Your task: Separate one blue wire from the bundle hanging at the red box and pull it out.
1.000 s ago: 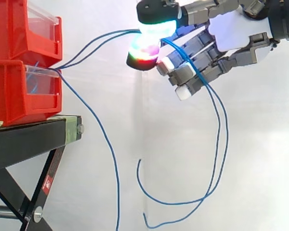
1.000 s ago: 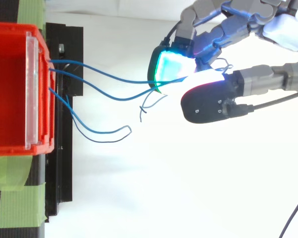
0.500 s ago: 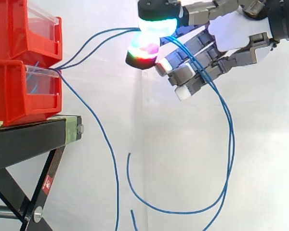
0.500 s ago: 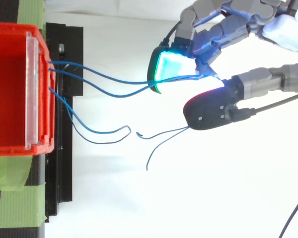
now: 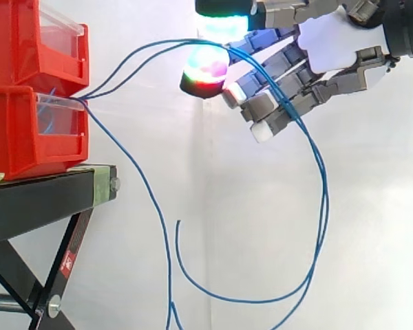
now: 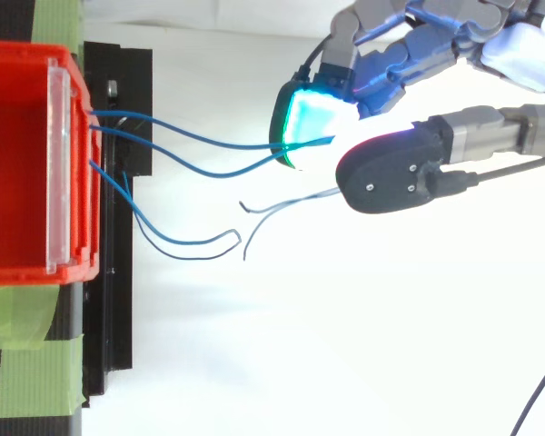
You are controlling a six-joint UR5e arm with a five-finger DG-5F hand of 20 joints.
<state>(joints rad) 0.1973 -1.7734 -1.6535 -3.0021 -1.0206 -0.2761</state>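
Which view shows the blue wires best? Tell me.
Side view: the blue wires rise from the red box to the fingers, then loop down behind. Top view shows their span from box to fingers, plus loose ends.

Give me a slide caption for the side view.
Hand is open around two blue wires running from the red bin, their slack looping down below.

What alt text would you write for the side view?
The robot hand has two blue wires loose between its parted glowing pads at upper right; the wires rise from the lower red bin on a black stand, then loop down below the hand. A third blue wire hangs from the bin toward the bottom edge.
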